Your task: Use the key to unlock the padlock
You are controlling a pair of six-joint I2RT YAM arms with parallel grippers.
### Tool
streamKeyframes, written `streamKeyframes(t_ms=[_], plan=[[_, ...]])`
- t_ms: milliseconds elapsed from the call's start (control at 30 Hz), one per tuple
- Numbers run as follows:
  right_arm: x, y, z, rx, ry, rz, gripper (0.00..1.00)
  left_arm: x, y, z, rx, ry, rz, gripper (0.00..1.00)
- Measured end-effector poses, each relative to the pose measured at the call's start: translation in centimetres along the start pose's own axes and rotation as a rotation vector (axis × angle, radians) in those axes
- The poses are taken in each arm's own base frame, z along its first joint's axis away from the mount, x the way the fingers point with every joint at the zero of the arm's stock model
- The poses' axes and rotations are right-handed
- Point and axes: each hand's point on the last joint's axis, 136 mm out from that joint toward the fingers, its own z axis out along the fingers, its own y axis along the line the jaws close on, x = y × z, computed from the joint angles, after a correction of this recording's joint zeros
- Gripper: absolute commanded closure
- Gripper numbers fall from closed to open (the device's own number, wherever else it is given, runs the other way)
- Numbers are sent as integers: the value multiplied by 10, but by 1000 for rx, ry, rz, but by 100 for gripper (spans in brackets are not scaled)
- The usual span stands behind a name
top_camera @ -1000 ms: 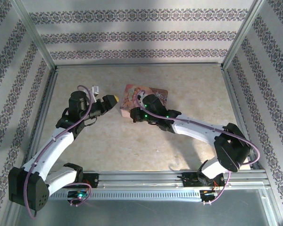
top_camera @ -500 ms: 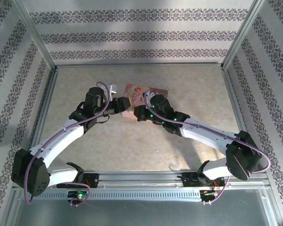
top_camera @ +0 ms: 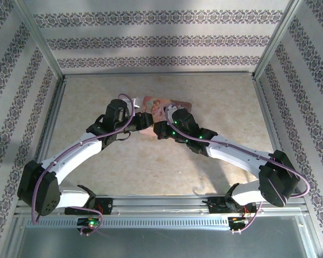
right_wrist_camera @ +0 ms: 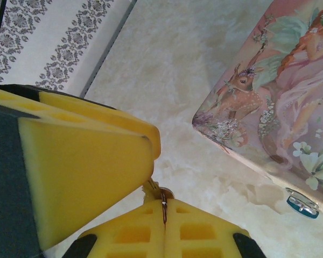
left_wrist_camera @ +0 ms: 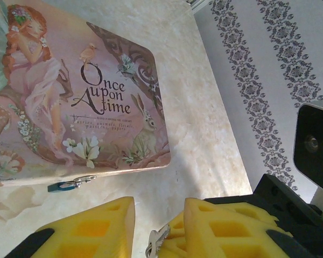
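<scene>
Yellow foam pads of my right gripper (right_wrist_camera: 164, 204) are pressed together, pinching the key (right_wrist_camera: 158, 192), a thin metal sliver caught in their seam. My left gripper (left_wrist_camera: 159, 203) is spread, pads apart, with the key's silvery end in the gap beside one pad. The blue padlock (left_wrist_camera: 70, 185) hangs from the clasp on the pink tin's (left_wrist_camera: 97, 97) front side, near both grippers.

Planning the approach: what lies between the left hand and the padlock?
Bare tabletop. In the left wrist view nothing sits between the left hand and the padlock, which hangs at the pink tin's edge.
</scene>
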Motion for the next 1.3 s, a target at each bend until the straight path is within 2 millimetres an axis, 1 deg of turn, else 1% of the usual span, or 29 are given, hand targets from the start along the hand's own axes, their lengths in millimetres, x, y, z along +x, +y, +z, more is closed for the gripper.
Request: streamKeyframes(t_ms=[300,733,833,867,933,1000,1100,1200,1300], plan=[[0,0,0,0,-1,0,100,2,3,4,-9,8,0,78],[-1,0,0,-1,-3,0,100,1,4,3,-20,-3,21,98],[-4,0,-3,-11,-7,4,100,-1,2,1,-16,-11,37,100],[-6,1,-5,-20,-8,5,99,-2,0,-1,-12,-15,45,100],[-9,4,-10,-49,-16,6,88,-5,-5,-6,0,-29,66,100],[-12,6,-16,-74,-22,9,81,-7,-12,-12,11,-46,91,100],[-18,4,-28,-106,-36,16,72,-16,-17,-22,14,-87,129,100],[-26,4,-42,-149,-61,22,65,-23,-22,-32,23,-119,169,100],[-35,8,-58,-219,-102,24,58,-30,-29,-43,37,-149,217,100]])
